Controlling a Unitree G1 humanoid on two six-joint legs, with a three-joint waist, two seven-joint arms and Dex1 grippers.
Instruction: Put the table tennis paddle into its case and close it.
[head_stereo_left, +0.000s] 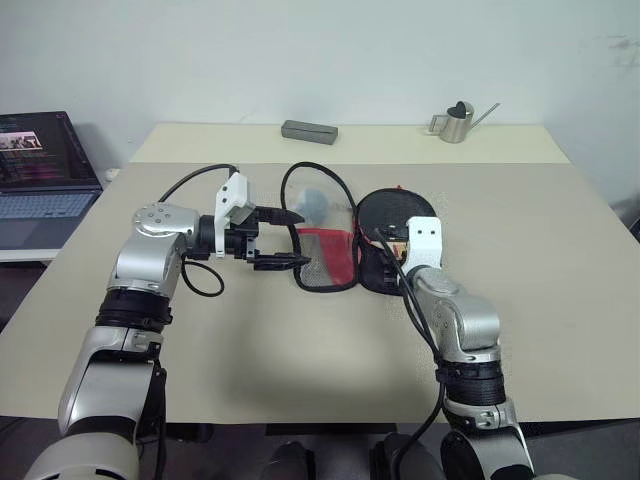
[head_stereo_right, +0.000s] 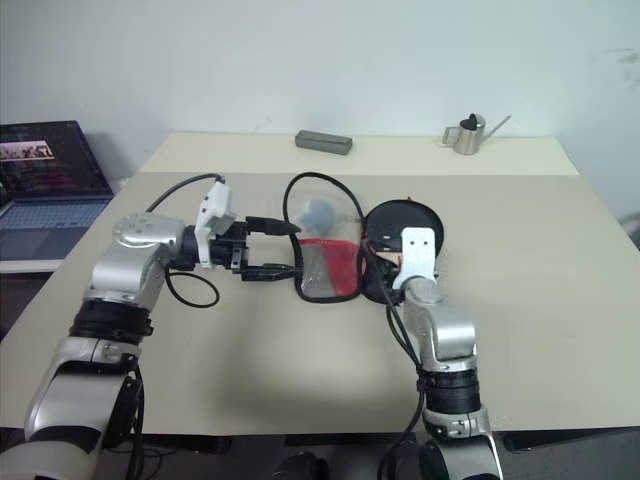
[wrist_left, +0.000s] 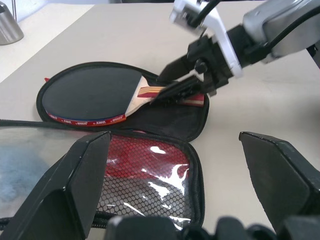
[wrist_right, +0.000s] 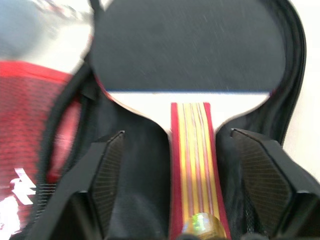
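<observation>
Along the red edge band of the table tennis paddle you can see small white lettering, too small to read. On the case, the red panel shows only white glare off the clear plastic. The laptop at far left shows unreadable screen text.

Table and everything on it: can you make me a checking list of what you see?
Surface: beige table, bare around the work.
Job's things: table tennis paddle lies in the right half of the open case; flap spread flat to the left, zipper undone.
Clutter: small grey box and metal watering can at the far edge.
Grippers: left tool open, beside the flap's left edge; right tool open, fingers either side of the paddle handle, not gripping.
Cables: black cable loops off the left arm.
Surroundings: laptop on a side desk to the left; pale wall behind.
</observation>
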